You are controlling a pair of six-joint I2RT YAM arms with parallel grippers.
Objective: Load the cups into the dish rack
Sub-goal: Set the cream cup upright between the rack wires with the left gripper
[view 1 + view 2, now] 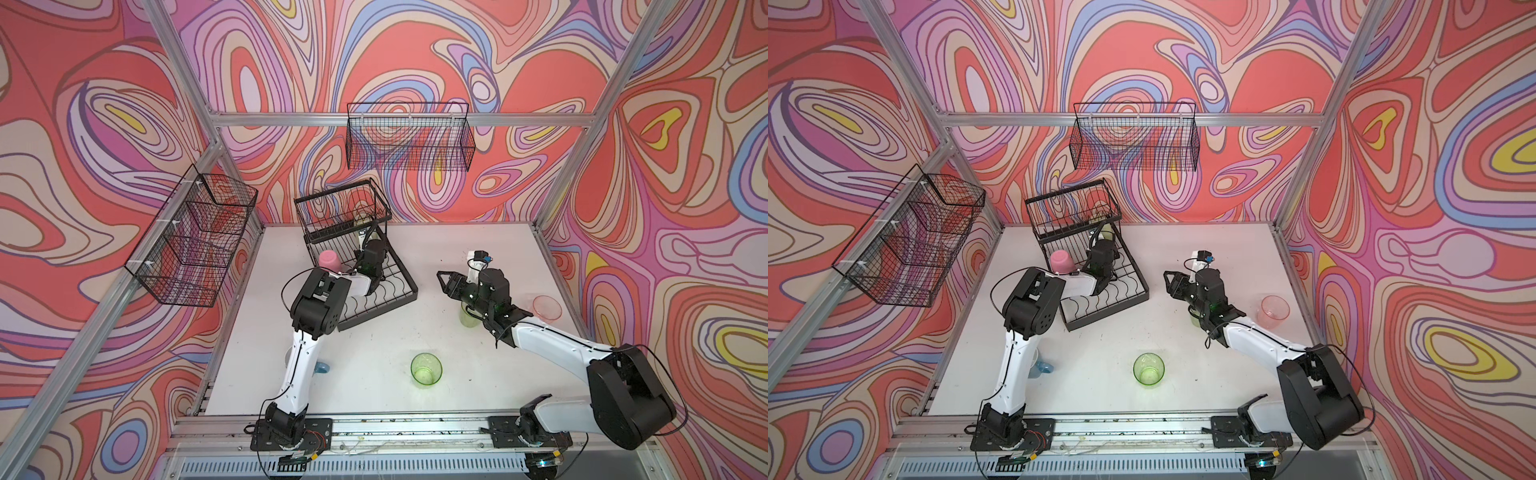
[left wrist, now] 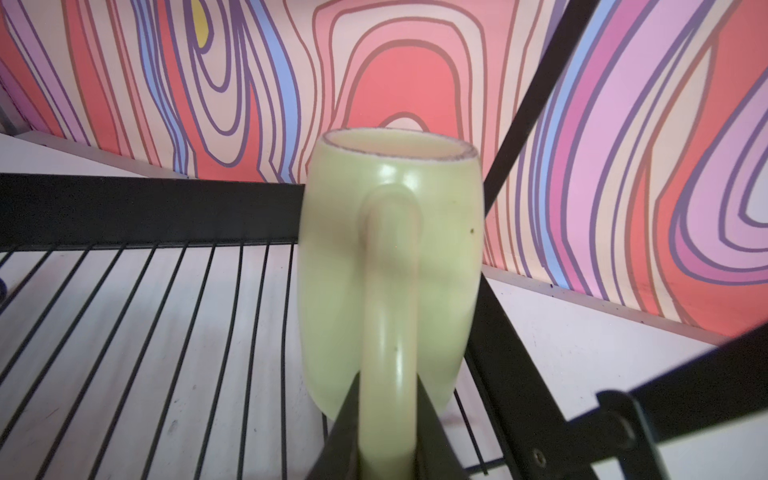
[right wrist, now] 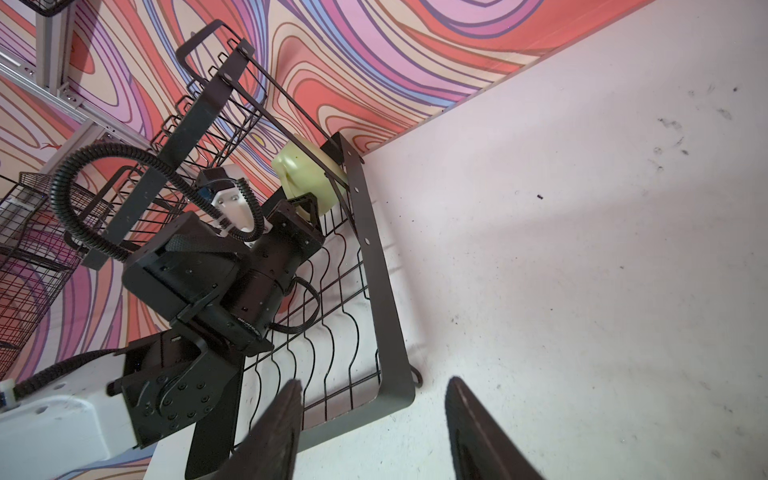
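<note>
Mouth up in the far right corner of the dish rack (image 1: 378, 311), on the lower tray's wires: pale yellow-green mug (image 2: 390, 257), handle turned toward the left tool (image 2: 388, 419) — narrow, one finger on each side of the handle with no gap to be seen, so read as gripping the mug. Wide and empty, right tool (image 1: 444, 283) hovering above the table (image 1: 374, 395) just right of the rack. Seemingly upside down on the rack's left side, opaque pink tumbler (image 1: 330, 259). Out on the table: clear green tumbler (image 1: 426, 370) well in front of the rack, second green tumbler (image 1: 468, 318) to the rack's right and half hidden under the right arm, clear pink tumbler (image 1: 546, 307) farther right again, blue mug (image 1: 321, 368) in front of the rack's left corner, partly behind the left arm. Judging by the thick wall, smooth sheen and dark speckle along the rim, probably a stiff, glossy, fairly weighty mug — chippable if knocked on the metal frame, slippery on its round belly, best taken by the handle as here. Tumblers likely light, thin and slick; best pinched across the wall at the rim, gently. No brand, label or writing readable on any cup or on the rack
</note>
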